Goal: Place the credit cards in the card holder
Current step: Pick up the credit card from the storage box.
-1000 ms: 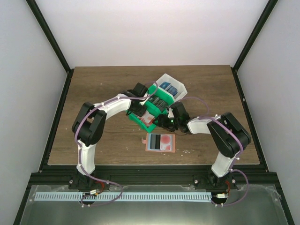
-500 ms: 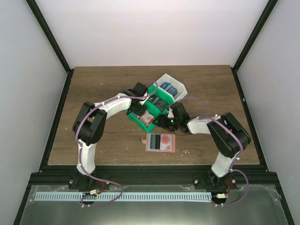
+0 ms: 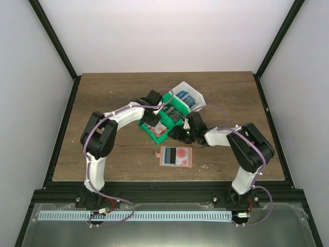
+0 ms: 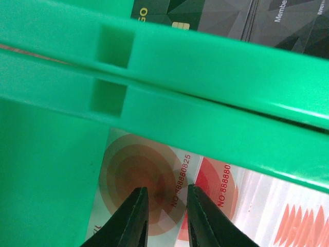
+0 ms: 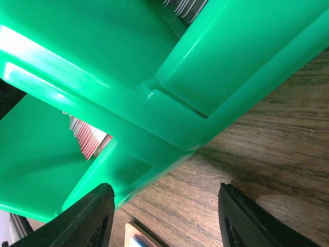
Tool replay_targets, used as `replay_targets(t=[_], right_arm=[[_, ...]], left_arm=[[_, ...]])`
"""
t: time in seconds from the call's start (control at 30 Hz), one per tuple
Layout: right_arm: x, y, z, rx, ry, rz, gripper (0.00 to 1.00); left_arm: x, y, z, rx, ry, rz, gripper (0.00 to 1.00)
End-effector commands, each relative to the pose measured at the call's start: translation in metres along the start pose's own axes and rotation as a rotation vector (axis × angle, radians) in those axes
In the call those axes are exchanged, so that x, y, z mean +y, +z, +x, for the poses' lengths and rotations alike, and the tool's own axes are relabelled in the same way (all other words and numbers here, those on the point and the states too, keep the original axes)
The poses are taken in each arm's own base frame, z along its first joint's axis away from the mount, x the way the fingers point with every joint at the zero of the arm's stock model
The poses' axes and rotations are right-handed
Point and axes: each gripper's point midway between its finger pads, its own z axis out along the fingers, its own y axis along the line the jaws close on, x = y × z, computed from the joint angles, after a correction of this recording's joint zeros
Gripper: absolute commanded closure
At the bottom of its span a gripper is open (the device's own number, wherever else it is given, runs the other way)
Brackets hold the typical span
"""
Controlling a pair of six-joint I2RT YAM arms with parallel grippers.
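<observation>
Wood table [image 3: 103, 108]: carrying a slanted row of bins mid-board, w/ my two arms reaching in from L & R.
L gripper [image 4: 165, 190]: I'm hanging it inside the near green bin [image 4: 51, 170]. Fingers are sitting almost together w/ a thin gap betw. them, and I'm seeing nothing pinched.
Red-&-white cards [image 4: 154, 175]: lying flat on that bin's floor, right under my L fingertips. Touching or not, can't tell.
Dark cards [image 4: 221, 20]: sitting in the next green bin [image 3: 177, 105], just past the doubled green walls.
Card holder [image 3: 176, 165]: lying open & flat on the wood, on the near side of the bins and betw. my arms, not touching the bins. It's showing a pale card [image 3: 180, 155] w/ a red spot on its face.
R gripper [image 5: 164, 188]: I'm holding it spread wide, low beside the near green bin's outer corner. Only bin corner & wood are showing betw. the fingers, and a salmon corner of the holder is peeking in at the bottom edge of the R wrist view.
White bin [image 3: 200, 98]: sitting at the far R end of the row, holding blue cards [image 3: 184, 95].
</observation>
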Motion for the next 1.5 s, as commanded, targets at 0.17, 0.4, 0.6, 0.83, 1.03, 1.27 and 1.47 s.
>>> replay_targets(t=[0.17,0.4,0.6,0.83,1.03,1.27,1.47], right_arm=[[0.002,0.003,-0.003,-0.005,-0.025,0.018,0.43],[0.042,-0.003,-0.001,0.000,-0.087,-0.168,0.37],[0.039,0.013,-0.004,-0.002,-0.020,-0.118,0.35],[0.024,0.029,-0.004,-0.031,0.047,0.016,0.36],[0.001,0.034,-0.002,-0.053,0.104,0.134,0.40],[-0.012,0.032,-0.001,-0.068,0.124,0.188,0.41],[-0.012,0.033,0.000,-0.066,0.122,0.186,0.41]], left_arm=[[0.016,-0.018,-0.016,-0.053,-0.015,-0.058,0.77],[0.017,-0.020,-0.017,-0.060,-0.016,-0.058,0.79],[0.018,-0.019,-0.018,-0.064,-0.016,-0.066,0.81],[0.023,-0.022,-0.020,-0.078,-0.019,-0.094,0.83],[0.030,-0.025,-0.022,-0.096,-0.023,-0.130,0.84],[0.043,-0.026,-0.022,-0.106,-0.023,-0.212,0.85],[0.051,-0.023,-0.018,-0.100,-0.010,-0.263,0.85]])
